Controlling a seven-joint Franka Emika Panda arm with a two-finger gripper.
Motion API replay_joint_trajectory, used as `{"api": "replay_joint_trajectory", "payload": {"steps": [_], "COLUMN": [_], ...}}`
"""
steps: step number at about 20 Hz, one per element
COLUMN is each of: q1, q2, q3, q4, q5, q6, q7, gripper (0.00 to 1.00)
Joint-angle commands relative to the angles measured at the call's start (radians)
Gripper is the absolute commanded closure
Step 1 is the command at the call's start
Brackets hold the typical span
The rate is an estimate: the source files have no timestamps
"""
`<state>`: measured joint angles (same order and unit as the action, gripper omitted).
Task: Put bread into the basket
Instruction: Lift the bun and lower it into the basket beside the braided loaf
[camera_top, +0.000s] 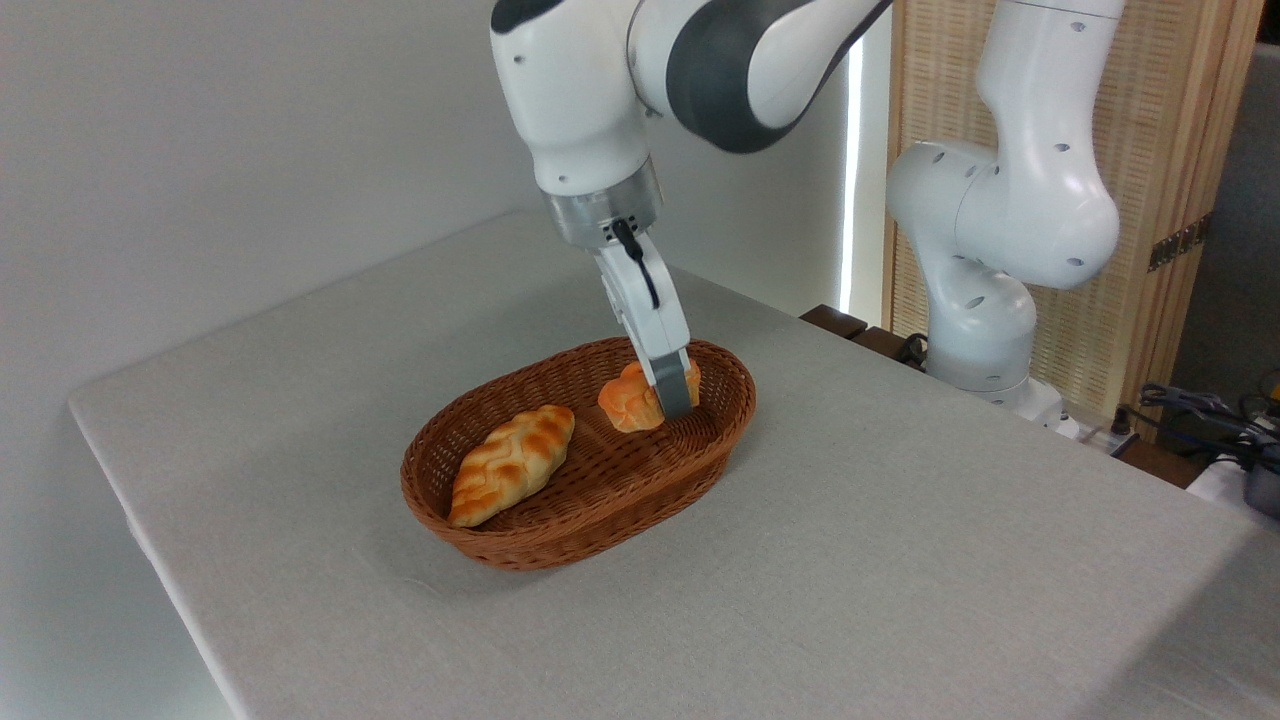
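The bread (629, 401), a small deep-orange bun, hangs inside the far right end of the oval wicker basket (520, 548), low over its woven floor. My gripper (668, 398) is starting to open at the bun, reaching down from above, and its grey near finger covers the bun's right side. Whether the bun touches the basket floor I cannot tell.
A longer pale-golden braided loaf (511, 464) lies in the left half of the basket. The arm's white base (985, 300) stands at the table's far right edge, with cables (1200, 420) beyond it. The grey table (900, 560) ends at the left and back.
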<state>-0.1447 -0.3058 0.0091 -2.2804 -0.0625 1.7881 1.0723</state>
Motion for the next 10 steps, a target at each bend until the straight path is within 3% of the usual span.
{"api": "replay_joint_trajectory", "payload": {"steps": [1,6,9,10], "q1": [-0.010,-0.010,-0.001,0.008], "q2": [-0.013,-0.010,0.020,0.055], "q3": [0.012,0.012,0.015,0.015], "q4": [-0.010,0.007,0.164,0.253], "q5": [-0.066,-0.077,-0.080,-0.080], "q6": [0.017,0.028,0.014,-0.014], "q7": [0.006,0.009,-0.017,-0.070], "gripper": [0.00,0.00,0.00,0.00]}}
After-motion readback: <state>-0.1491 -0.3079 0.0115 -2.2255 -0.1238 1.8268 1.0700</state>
